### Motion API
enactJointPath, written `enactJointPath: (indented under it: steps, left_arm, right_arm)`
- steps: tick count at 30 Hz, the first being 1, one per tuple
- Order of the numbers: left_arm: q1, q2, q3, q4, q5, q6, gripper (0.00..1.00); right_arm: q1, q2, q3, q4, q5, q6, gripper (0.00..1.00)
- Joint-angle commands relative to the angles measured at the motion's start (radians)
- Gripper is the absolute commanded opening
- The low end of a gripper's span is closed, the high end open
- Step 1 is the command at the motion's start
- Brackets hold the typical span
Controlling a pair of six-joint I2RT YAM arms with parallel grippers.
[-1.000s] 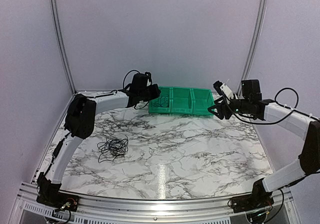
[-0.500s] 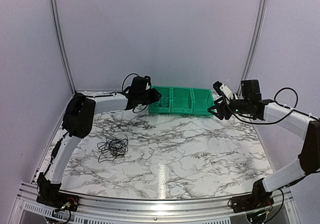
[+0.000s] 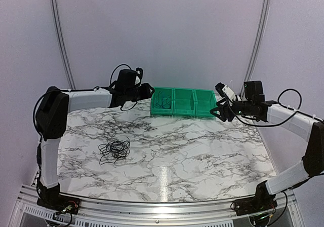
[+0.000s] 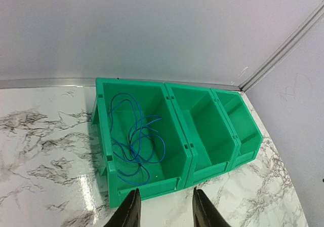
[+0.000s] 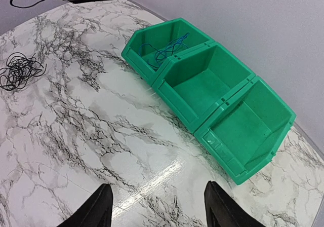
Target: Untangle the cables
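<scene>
A loose blue cable (image 4: pixel 134 141) lies coiled in the leftmost compartment of the green bins (image 4: pixel 188 151), also seen from the right wrist as the blue cable (image 5: pixel 167 47) and from above as a dark cable (image 3: pixel 163 104). A small tangle of thin black cables (image 3: pixel 114 150) rests on the marble at the left, and shows again as the black tangle (image 5: pixel 19 71). My left gripper (image 4: pixel 166 191) hovers just left of the bins' left end (image 3: pixel 147 91), jaws apart and empty. My right gripper (image 5: pixel 158 185) hangs right of the bins (image 3: pixel 221 113), partly open and empty.
The three joined green bins (image 3: pixel 203 108) stand at the back of the marble table (image 3: pixel 192 151); the middle and right compartments hold nothing. Pale walls with metal posts (image 3: pixel 59 39) close in the sides and back. A metal rail (image 3: pixel 152 206) runs along the front edge.
The left arm swung back and to the left, away from over the left bin. Its jaws went from shut to apart. The right arm has not moved.
</scene>
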Motion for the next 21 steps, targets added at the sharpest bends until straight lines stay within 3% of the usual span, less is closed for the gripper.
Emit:
enactJointPath:
  steps: [1, 4, 8, 13, 18, 19, 21]
  left_arm:
    - [-0.017, -0.167, -0.174, 0.016, -0.066, 0.096, 0.39]
    - [-0.030, -0.307, -0.305, 0.020, -0.059, 0.100, 0.39]
    - [-0.093, -0.491, -0.453, -0.014, -0.177, 0.195, 0.39]
    - [-0.113, -0.669, -0.591, -0.115, -0.268, 0.229, 0.45]
    - [-0.107, -0.798, -0.639, -0.269, -0.468, 0.288, 0.49]
    - [-0.106, -0.826, -0.638, -0.299, -0.510, 0.303, 0.52]
    - [-0.104, -0.889, -0.655, -0.333, -0.594, 0.334, 0.78]
  right_arm:
    - [-0.006, -0.013, -0.010, 0.003, -0.028, -0.027, 0.62]
    - [-0.005, 0.000, -0.005, -0.007, -0.040, -0.039, 0.62]
    - [0.031, 0.030, 0.024, -0.034, -0.023, -0.069, 0.62]
    - [0.179, 0.115, 0.131, -0.083, 0.032, -0.099, 0.59]
    - [0.351, 0.311, 0.323, -0.191, 0.070, -0.138, 0.53]
    - [0.379, 0.355, 0.368, -0.216, 0.071, -0.138, 0.51]
    - [0.432, 0.442, 0.450, -0.270, 0.069, -0.134, 0.48]
